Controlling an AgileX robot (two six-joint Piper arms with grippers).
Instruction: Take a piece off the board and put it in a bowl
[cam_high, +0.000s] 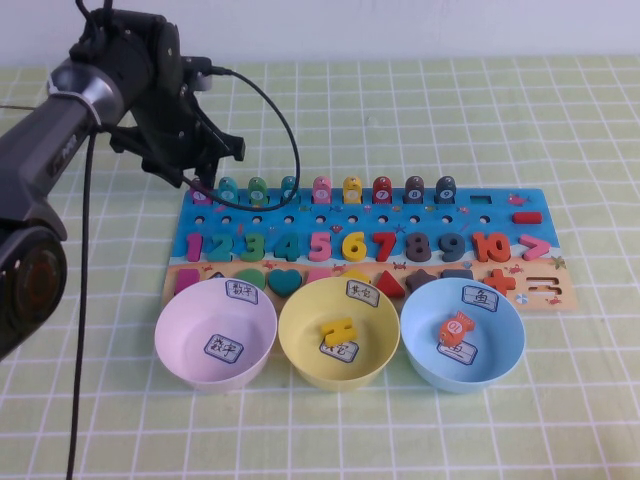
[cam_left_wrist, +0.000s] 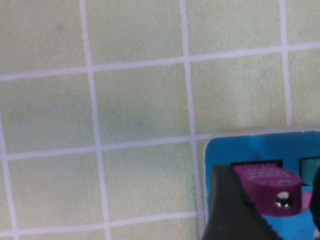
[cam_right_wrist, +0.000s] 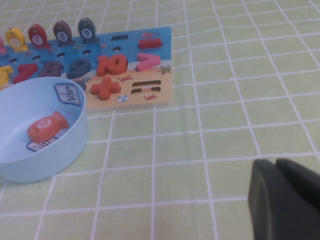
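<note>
The board (cam_high: 500, 205) lies flat behind three bowls. My left gripper (cam_high: 200, 183) hangs over the board's far left corner. In the left wrist view the gripper (cam_left_wrist: 274, 197) has its jaws on either side of the magenta piece (cam_left_wrist: 265, 182), which stands at the board's corner (cam_left_wrist: 250, 147); they are open. The light blue bowl (cam_high: 425, 345) is the right one of the three and holds an orange token (cam_high: 455, 328). My right gripper (cam_right_wrist: 276, 164) is shut and empty, low over the cloth to the right of the blue bowl (cam_right_wrist: 60, 155); it does not show in the high view.
A pink bowl (cam_high: 175, 350) and a yellow bowl (cam_high: 300, 350) with a yellow shape stand left of the blue one. A row of fish tokens (cam_high: 352, 188) stands along the board's far edge. The left arm's black cable (cam_high: 285, 130) loops over that row.
</note>
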